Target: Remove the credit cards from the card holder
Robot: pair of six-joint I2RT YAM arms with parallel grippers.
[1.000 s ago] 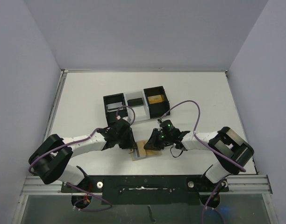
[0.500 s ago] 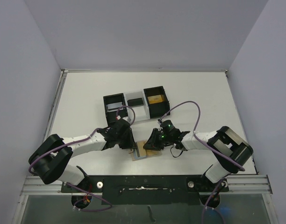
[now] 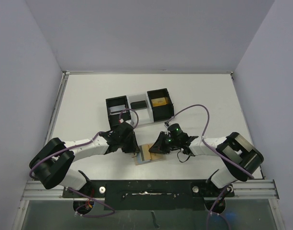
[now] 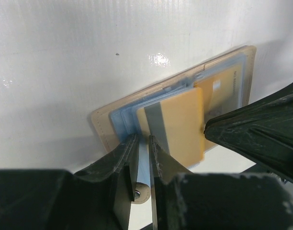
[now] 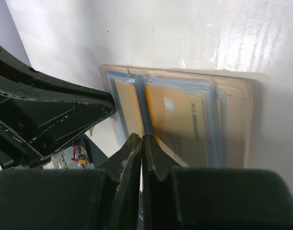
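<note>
Extracting. My left pincer grasps the flat tan card holder; my right pincer is clenched on the yellow plastic card. Next, I judge: slide it clear.

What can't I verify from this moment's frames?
Credit cards: how many; they overlap inside the card holder, both wrist views.
Right gripper: shut, but its own fingers hide whether a card edge is pinched, right wrist view.
Card holder in the left gripper: near end hidden by the fingers, left wrist view.
Tray contents: too small, top view.
</note>
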